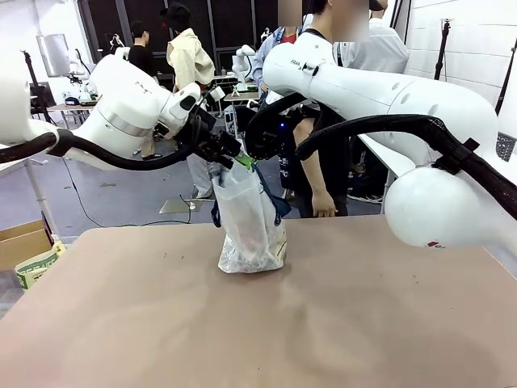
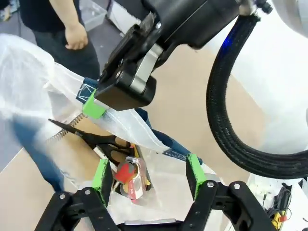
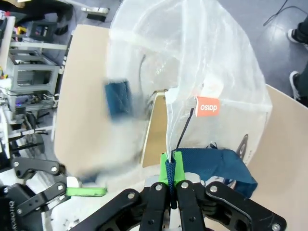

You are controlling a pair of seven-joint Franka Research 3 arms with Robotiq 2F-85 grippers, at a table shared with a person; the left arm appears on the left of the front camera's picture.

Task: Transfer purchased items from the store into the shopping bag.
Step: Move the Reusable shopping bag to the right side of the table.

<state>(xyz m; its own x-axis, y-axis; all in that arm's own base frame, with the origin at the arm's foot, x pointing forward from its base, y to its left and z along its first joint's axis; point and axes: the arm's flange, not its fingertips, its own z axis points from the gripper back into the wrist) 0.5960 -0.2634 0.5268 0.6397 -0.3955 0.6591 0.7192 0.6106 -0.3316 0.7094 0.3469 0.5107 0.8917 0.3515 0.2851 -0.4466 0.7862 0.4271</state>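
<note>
The shopping bag (image 1: 249, 230) stands upright mid-table, translucent white with navy handles. My right gripper (image 3: 171, 166) is shut on a navy strap handle (image 3: 216, 163) at the bag's rim and holds the mouth up. My left gripper (image 2: 148, 174) hovers open over the mouth, with nothing between its green pads (image 2: 102, 174). Below it, inside the bag, lie black-handled scissors (image 2: 94, 138) and a red and white packaged item (image 2: 130, 177). In the front view both grippers meet just above the bag's top, left gripper (image 1: 229, 155) beside right gripper (image 1: 249, 159). The store is out of view.
A person stands at the table's far edge behind the bag, one hand (image 1: 324, 206) hanging down. The tan table (image 1: 258, 323) stretches bare around the bag. A cardboard box (image 1: 20, 242) sits on the floor at the left.
</note>
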